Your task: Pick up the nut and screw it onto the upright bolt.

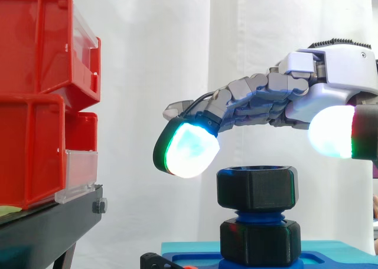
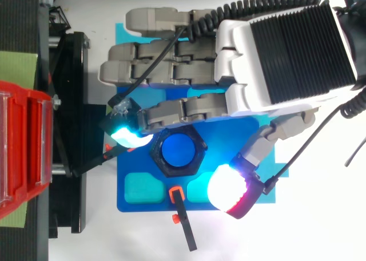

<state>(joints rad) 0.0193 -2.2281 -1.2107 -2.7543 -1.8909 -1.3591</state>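
A black hex nut sits on top of the upright blue bolt, with blue thread showing beneath it. Lower on the bolt is a second black hex piece, resting on the blue base. My hand hovers just above the nut, open, its fingers reaching left and only slightly bent. One glowing fingertip hangs to the upper left of the nut. The thumb's pad glows to the upper right. Neither pad touches the nut, and nothing is held.
Stacked red bins stand on a black stand at the left, close to the fingertip. The blue base has teal recesses and lies on a teal plate. A black clamp with orange parts sits at the base's front edge.
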